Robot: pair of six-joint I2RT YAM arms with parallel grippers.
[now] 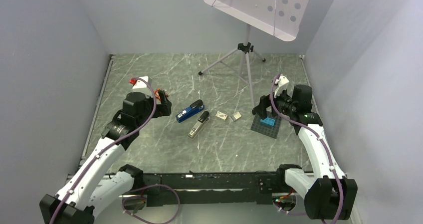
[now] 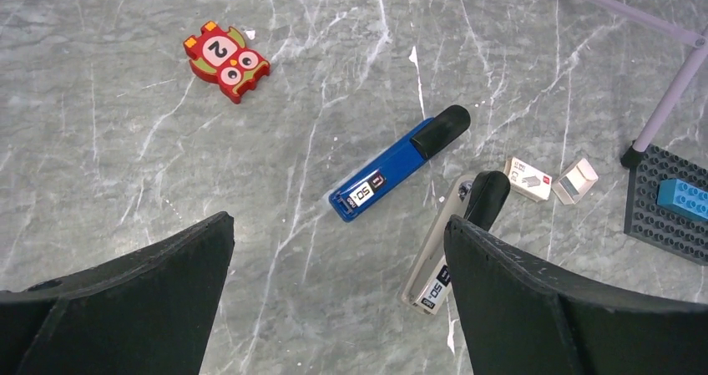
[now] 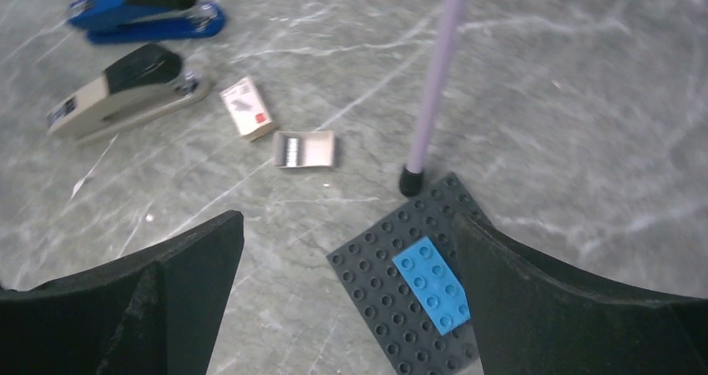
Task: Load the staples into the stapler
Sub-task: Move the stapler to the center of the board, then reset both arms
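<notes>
Hovering | left gripper [image 2: 338, 225] and right gripper [image 3: 348, 220] spread, empty | silver-grey metal staple block [image 3: 291, 149], upper centre: pinch long sides squarely, lift level.

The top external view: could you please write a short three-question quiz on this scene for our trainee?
1. True or false: the left gripper holds the blue plastic stapler.
2. How many staplers lie on the grey marble table?
3. The small open cardboard tray of silver-grey staples lies nearest to: A) red toy brick, B) white-and-red cardboard box, C) blue flat brick.
Key: 1 false; 2 two; 3 B.
</notes>
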